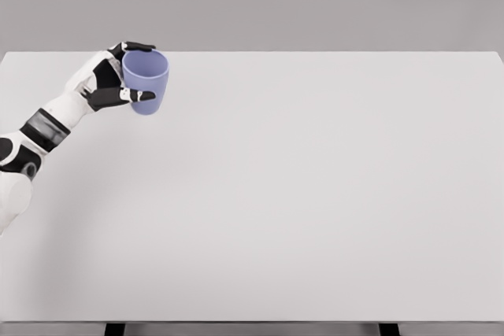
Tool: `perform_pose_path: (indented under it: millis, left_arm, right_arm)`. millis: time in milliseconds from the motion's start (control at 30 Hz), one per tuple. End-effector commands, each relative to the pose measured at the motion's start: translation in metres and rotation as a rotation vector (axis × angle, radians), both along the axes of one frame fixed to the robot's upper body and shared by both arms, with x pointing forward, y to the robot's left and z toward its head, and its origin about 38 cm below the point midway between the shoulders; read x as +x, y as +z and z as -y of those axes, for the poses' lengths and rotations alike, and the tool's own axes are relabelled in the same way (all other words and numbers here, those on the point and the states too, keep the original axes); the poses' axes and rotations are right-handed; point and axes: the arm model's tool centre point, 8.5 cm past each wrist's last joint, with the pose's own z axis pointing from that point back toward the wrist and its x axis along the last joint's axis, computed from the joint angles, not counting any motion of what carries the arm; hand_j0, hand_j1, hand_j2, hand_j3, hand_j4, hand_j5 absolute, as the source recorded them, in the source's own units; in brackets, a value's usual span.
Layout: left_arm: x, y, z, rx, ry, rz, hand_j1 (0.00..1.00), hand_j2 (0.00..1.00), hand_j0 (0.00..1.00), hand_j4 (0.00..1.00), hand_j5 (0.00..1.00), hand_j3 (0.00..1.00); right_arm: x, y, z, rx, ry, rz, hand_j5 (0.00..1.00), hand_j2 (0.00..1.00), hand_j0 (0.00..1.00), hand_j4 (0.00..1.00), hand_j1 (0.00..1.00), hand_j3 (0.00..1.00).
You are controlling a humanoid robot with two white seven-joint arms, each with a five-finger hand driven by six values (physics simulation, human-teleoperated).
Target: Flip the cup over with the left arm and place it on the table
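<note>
**Upright cup in left hand, not yet set down: risks at release**

Seen from the head camera. Left hand (pixel 118 76) reaching in from the lower left toward the far left corner of a plain white desk (pixel 315 194). Fingers curled round a lavender-blue cup (pixel 146 83): one dark fingertip hooked over the rim on the far side, thumb pressed across the near wall low down, palm against the cup's left side. Cup just right of the palm, mouth up and tipped slightly toward the camera, so part of the inside shows. No handle visible. Whether the base touches the desk or hangs just above it: impossible to tell, as no clear shadow shows beneath. Right hand out of view.

Judged from this pose, flip apparently done and placing still to come. Possible trouble from here:

- Letting go while tilted: likely to land on one edge of the base, then rock or topple onto its side.
- Releasing too high above the desk: risk of a bounce or roll, perhaps toward the nearby left or far edge.
- Fingertip over the rim snagging on withdrawal: likely to drag the cup over.
- Thumb grip low on a smooth wall: possible slip and spin within the hand before the base settles.
</note>
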Motion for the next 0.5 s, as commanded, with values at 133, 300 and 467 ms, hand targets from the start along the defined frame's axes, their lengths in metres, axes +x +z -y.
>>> perform_pose_path:
  millis: [133, 300, 467]
  left_arm:
    - [0.006, -0.012, 0.028, 0.001, 0.008, 0.058, 0.60, 0.60, 0.60, 0.60, 0.60, 0.60]
    - [0.004, -0.016, 0.039, 0.018, -0.012, 0.080, 0.63, 0.63, 0.63, 0.63, 0.63, 0.63]
    - [0.000, -0.026, 0.042, 0.013, -0.013, 0.051, 0.64, 0.64, 0.64, 0.64, 0.64, 0.64]
  right_arm:
    - [0.000, 0.000, 0.000, 0.000, 0.001, 0.000, 1.00, 1.00, 1.00, 1.00, 1.00, 1.00]
    - [0.000, 0.000, 0.000, 0.000, -0.001, 0.000, 1.00, 1.00, 1.00, 1.00, 1.00, 1.00]
    - [0.000, 0.000, 0.000, 0.000, -0.001, 0.000, 1.00, 1.00, 1.00, 1.00, 1.00, 1.00]
